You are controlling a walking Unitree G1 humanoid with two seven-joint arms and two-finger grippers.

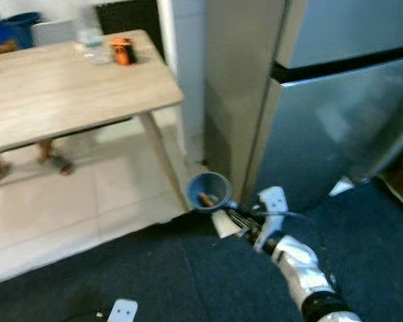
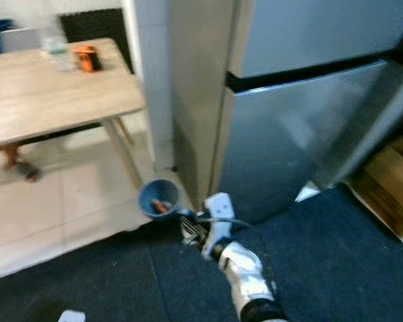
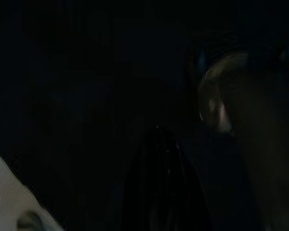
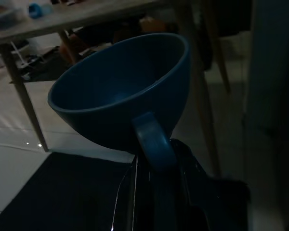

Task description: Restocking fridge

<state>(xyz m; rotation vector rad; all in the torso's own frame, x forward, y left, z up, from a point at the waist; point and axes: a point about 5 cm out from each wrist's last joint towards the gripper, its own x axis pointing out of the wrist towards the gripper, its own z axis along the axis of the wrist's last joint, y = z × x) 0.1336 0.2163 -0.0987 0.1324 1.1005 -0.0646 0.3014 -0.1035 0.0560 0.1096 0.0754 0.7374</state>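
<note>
On the desk [image 1: 67, 94] at the left stand a clear bottle [image 1: 91, 37] and an orange tape measure. The left tool [image 3: 159, 192] sits in darkness; its state cannot be told. The right tool [image 1: 230, 216] grips a blue cup [image 1: 209, 192] by the handle, low beside the closed fridge [image 1: 336, 114]; something small and orange lies inside the cup.

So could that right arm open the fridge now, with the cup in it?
Probably not. The right tool is shut on the handle of a blue cup, so its fingers are taken. The fridge stands closed just ahead, with nothing between, but the cup would likely have to be put down first.
</note>
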